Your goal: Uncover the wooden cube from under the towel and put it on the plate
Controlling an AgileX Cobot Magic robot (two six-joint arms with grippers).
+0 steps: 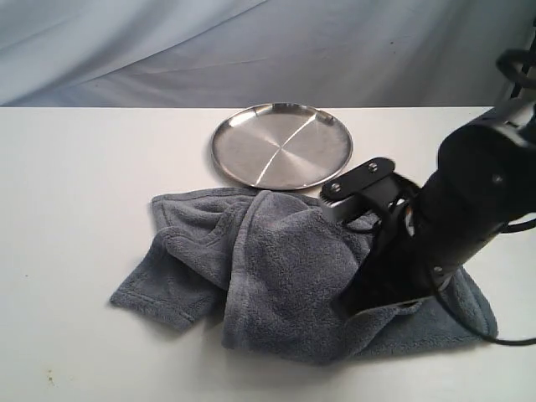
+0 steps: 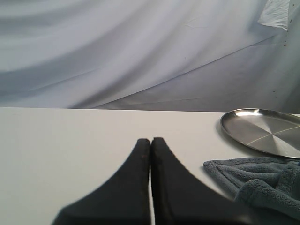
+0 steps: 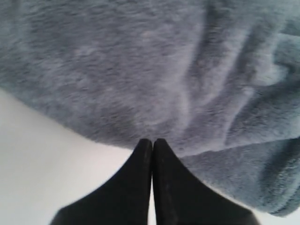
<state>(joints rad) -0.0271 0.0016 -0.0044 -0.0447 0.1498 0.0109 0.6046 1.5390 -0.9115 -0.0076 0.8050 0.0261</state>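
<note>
Exterior view: towel [image 1: 276, 268] lies bunched on white table [image 1: 75, 184], just on the near side of empty plate [image 1: 282, 144]. Right gripper [image 3: 152, 140] closed, tips against towel's edge; no cloth is pinched. Left gripper [image 2: 150, 139] closed, empty, over bare table. Wooden cube hidden, not visible.

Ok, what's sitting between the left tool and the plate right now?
Only bare white table, as the left wrist view shows, from the shut left tool to the plate; a towel corner lies just beside that stretch.
</note>
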